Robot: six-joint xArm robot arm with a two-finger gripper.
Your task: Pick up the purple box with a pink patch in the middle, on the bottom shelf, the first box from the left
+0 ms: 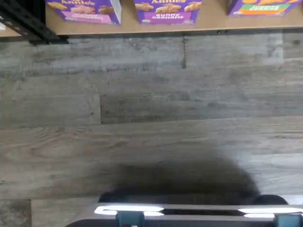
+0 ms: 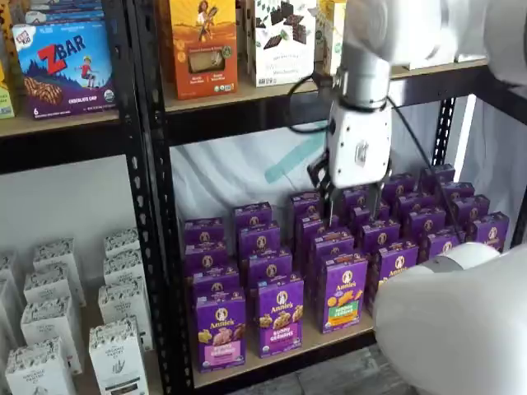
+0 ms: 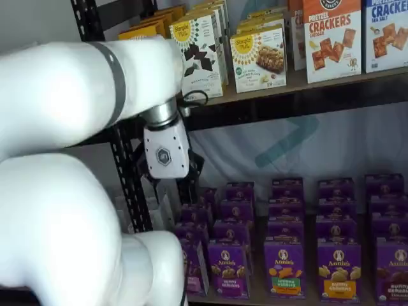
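purple cardboard with a pink label band marks the purple box [image 2: 221, 331], an upright annie's carton with a round white logo, which is seen at the left end of the front row on the bottom shelf [image 2: 288, 354], a light tan wooden board edged by a black metal rack frame [image 2: 160, 247] with perforated uprights. in the wrist view the same purple box [image 1: 84, 10] is cut off at the picture's edge, only its lower front and pink band being shown, with the tan board edge of the bottom shelf [image 1: 142, 28] beneath it and a grey wood-plank floor [image 1: 151, 118] beyond. just beside the purple box a purple carton with a purple "bunny grahams" band [image 2: 280, 315] is placed, and next to that a purple carton with a green-and-orange front [image 2: 343, 294]. further rows of like purple cartons are stacked behind them.

the gripper [image 2: 352, 206], a white body with two black fingers, is held above the floor in front of the shelf, well apart from the purple box and touching nothing. its jaws are seen standing apart with nothing between them. in a shelf view the gripper [image 3: 167, 182] is partly hidden by the black upright and the white arm [image 3: 57, 127].

on the shelf above, an orange box [image 2: 202, 45] and a white box with dark chocolate squares [image 2: 280, 41] are stood.
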